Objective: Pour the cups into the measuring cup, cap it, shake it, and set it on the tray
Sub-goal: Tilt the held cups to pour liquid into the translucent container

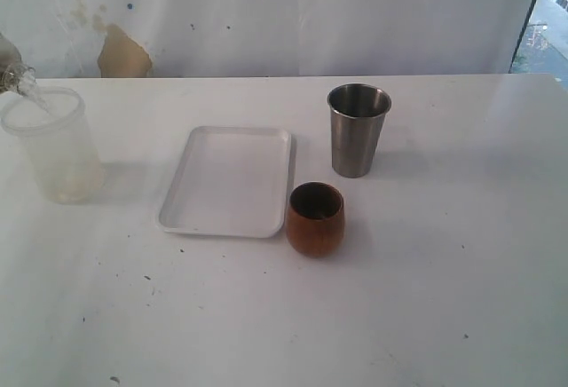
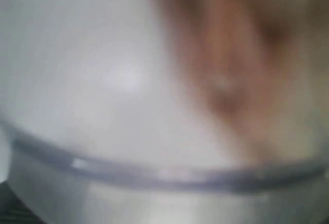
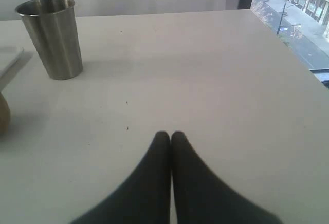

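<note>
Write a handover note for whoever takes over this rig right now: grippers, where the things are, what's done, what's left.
Left gripper: at the rim of the frosted plastic cup, far left. Grip unclear, wrist view blurred.
Right gripper: shut, empty, over the table.
Steel tumbler and wooden cup: upright, right of the empty tray.
Measuring cup: no scaled cylinder in view.
Under way: clear liquid being poured into the frosted plastic cup.
Left: pour both cups, cap, shake, set on tray.

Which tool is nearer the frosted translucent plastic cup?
Left. The left tool is at the rim of the frosted translucent plastic cup; the right tool, shut, is far past the tapered stainless-steel tumbler.
</note>
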Controlling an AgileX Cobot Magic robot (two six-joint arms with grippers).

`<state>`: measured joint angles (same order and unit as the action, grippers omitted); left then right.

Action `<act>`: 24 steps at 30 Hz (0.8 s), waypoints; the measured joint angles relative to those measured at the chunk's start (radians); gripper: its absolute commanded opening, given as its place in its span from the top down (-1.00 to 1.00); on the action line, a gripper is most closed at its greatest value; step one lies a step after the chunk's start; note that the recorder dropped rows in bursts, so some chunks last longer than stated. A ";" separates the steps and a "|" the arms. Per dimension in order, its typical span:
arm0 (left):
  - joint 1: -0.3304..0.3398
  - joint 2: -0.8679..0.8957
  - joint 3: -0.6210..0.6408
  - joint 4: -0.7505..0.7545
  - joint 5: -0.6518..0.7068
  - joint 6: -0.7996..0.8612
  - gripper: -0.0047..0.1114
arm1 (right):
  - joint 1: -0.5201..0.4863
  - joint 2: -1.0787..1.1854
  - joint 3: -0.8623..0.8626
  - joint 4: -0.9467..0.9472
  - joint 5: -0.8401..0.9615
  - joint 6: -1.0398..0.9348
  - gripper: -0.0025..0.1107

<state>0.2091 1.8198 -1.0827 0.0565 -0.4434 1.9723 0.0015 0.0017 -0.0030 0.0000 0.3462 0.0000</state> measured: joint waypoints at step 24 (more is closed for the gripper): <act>0.000 0.000 0.000 0.000 -0.089 0.089 0.92 | 0.000 0.000 0.000 0.000 0.000 0.000 0.96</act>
<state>0.2091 1.8198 -1.0827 0.0565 -0.5326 2.0615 0.0015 0.0017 -0.0030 0.0000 0.3462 0.0000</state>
